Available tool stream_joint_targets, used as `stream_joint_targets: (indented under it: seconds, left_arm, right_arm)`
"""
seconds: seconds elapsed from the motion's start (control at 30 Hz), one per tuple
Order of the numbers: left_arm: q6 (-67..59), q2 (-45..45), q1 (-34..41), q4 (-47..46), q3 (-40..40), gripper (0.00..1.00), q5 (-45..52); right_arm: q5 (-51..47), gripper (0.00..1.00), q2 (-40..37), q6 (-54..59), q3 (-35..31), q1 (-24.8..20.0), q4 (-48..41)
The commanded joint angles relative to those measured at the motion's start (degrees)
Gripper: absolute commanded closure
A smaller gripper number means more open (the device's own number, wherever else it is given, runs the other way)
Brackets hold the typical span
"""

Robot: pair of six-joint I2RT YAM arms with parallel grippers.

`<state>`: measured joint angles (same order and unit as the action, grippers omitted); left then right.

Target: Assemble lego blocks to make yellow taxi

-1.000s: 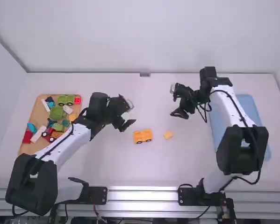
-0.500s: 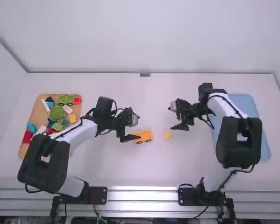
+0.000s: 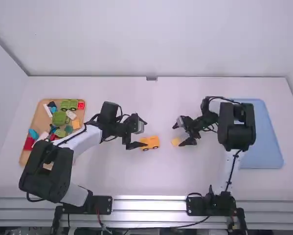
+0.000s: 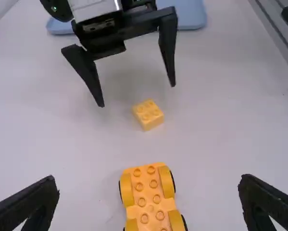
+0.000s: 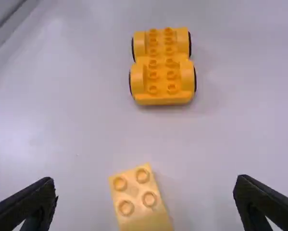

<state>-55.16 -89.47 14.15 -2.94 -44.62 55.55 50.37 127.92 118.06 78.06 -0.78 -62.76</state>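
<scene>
At the far left, your wooden tray holds the mixed bricks, such as the green block, which likely keeps the spares away from the build. Next to it, your left gripper hangs over the table with its fingers spread wide and nothing between them. It sits by the yellow wheeled base, which stands on the table near the middle, wheels down; in the left wrist view the base lies between the two fingers, so you probably have that arm placed to steady the chassis across its wheeled sides. The base's studs face up, ready to take a part. Just right of it, apart from it, the small yellow block rests studs up, turned at a slant to the base. That slant matters: you likely need to square your right gripper to the block's sides, or it may twist as you close. The right gripper's fingers are also spread and empty, on either side of the block in its wrist view, which suggests a pick-up comes next. At the far right lies your blue tray, perhaps meant for the finished taxi.
</scene>
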Motion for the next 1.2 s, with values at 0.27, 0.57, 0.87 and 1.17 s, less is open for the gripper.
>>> stream_joint_targets:
  seconds: [0.27, 0.57, 0.87, 1.17]
  left_arm:
    - [1.77, -0.24, -0.28, -0.20, -1.38, 0.01, 2.05]
    - [1.77, -0.24, -0.24, -0.07, -1.38, 0.01, 2.10]
    - [1.73, -0.24, -0.24, -0.02, -0.76, 0.01, 2.27]
    - [1.75, -0.24, -0.24, 2.93, 2.58, 0.01, 2.10]
  right_arm:
    - [-3.61, 0.27, 4.87, 1.86, 0.39, 0.92, 2.43]
    - [-3.26, 0.38, 4.85, 1.84, -5.11, 0.66, 10.34]
    - [-2.40, 0.61, 4.85, 1.90, -4.72, 0.04, 9.40]
    - [-2.40, 0.58, 4.85, 1.92, -5.53, 0.07, 10.49]
